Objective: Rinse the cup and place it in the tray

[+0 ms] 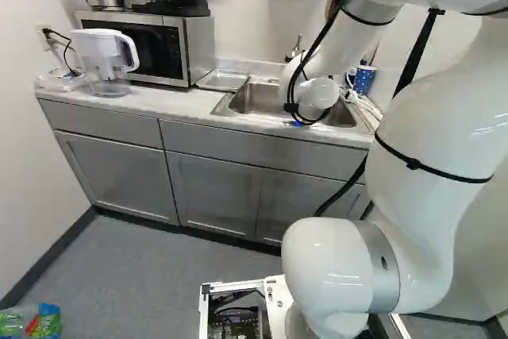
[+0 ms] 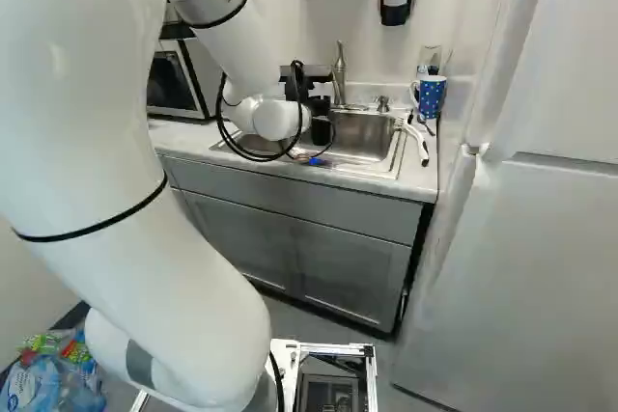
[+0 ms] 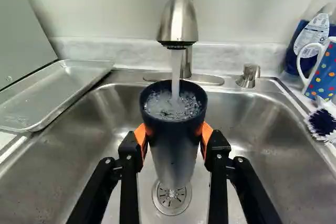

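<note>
Dark cup (image 3: 173,156) is in the sink (image 3: 249,124), above the drain (image 3: 171,199). Gripper (image 2: 318,106) is clamped on it, orange pads (image 3: 140,134) against two opposite sides. Water runs from the faucet (image 3: 178,22) into the cup, bubbling inside. Clock centred on cup, 12 straight ahead of gripper: faucet at 12, metal tray (image 3: 52,95) at 10, dotted mug (image 3: 323,74) at 2.

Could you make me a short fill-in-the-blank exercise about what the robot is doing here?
The gripper grips the cup between pads coloured ____.
Water runs from the faucet straight ____ the cup.
The cup's open end faces ____.
The blue mug beside the sink is patterned with coloured ____.

Missing words: orange; into; up; dots.
</note>
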You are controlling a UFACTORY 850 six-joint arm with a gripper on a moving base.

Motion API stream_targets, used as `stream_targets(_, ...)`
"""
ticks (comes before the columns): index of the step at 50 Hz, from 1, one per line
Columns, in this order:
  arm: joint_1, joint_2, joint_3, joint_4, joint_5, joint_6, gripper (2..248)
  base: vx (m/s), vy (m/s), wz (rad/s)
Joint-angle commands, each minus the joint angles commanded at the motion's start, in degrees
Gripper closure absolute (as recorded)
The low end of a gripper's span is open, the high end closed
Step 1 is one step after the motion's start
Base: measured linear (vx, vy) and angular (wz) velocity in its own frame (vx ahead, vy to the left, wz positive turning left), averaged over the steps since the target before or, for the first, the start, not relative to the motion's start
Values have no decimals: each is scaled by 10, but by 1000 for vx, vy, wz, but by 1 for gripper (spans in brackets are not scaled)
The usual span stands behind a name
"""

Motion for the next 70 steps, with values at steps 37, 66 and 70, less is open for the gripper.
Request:
stream_targets(37,52,-26,-27,0,0,0,129,0,0,0)
stream_targets(66,101,-35,-63,0,0,0,129,0,0,0)
stream_targets(70,104,-35,-68,0,0,0,129,0,0,0)
